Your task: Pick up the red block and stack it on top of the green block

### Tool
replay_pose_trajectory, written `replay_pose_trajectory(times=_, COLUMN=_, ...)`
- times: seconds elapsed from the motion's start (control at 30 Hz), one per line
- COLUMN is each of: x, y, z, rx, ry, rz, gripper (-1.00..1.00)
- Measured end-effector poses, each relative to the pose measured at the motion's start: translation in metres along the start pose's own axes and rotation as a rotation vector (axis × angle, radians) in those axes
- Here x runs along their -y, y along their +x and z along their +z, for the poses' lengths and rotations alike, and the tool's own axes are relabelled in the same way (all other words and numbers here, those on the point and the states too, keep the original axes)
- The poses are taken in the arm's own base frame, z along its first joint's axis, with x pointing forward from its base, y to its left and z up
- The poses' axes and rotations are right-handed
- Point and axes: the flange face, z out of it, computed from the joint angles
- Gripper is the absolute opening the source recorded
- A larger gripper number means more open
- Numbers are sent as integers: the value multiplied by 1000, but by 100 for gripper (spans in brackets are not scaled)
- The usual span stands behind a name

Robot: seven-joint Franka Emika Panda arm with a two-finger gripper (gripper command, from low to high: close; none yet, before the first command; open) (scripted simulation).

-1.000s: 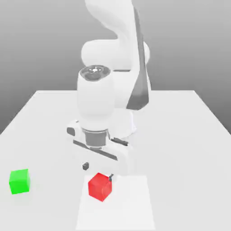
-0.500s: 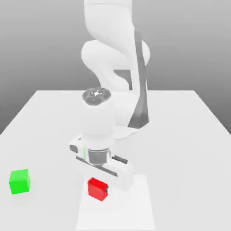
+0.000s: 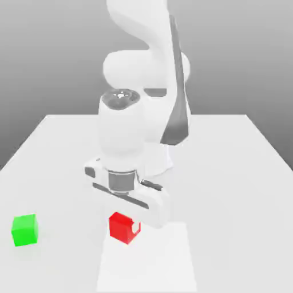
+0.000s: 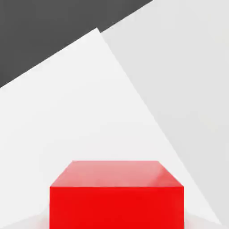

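Exterior view: the fingers [image 3: 135, 227] are gripping the red block [image 3: 123, 228] above the bench [image 3: 229, 189]; the green block [image 3: 25, 230] is sitting well apart, toward the exterior view's left. Lifting appears under way; carrying over green is coming next.

Hand view: the red block is showing squarely, its faces appearing level.

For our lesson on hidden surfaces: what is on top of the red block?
The gripper is closed on the red block, its white hand just above. In the exterior view the hand hides the block's upper rear part.
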Motion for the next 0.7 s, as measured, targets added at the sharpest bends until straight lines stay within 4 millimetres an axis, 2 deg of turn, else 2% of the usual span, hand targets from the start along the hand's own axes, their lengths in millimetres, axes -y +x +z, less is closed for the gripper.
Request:
replay_pose_trajectory(times=0.17, x=-5, y=-2, z=-9, rx=8, ry=-11, rz=-9, gripper=-100)
replay_pose_trajectory(times=0.33, x=0, y=11, z=-16, rx=7, ry=-12, rz=-162, gripper=-100)
replay_pose_trajectory(times=0.43, x=-4, y=39, z=-19, rx=5, ry=-13, rz=-218, gripper=-100)
replay_pose_trajectory(times=0.53, x=-22, y=87, z=-23, rx=3, ry=-14, rz=-218, gripper=-100)
replay_pose_trajectory(times=0.6, x=-34, y=112, z=-25, rx=3, ry=-15, rz=-236, gripper=-100)
replay_pose_trajectory(times=0.7, x=-36, y=126, z=-29, rx=4, ry=-15, rz=-331, gripper=-100)
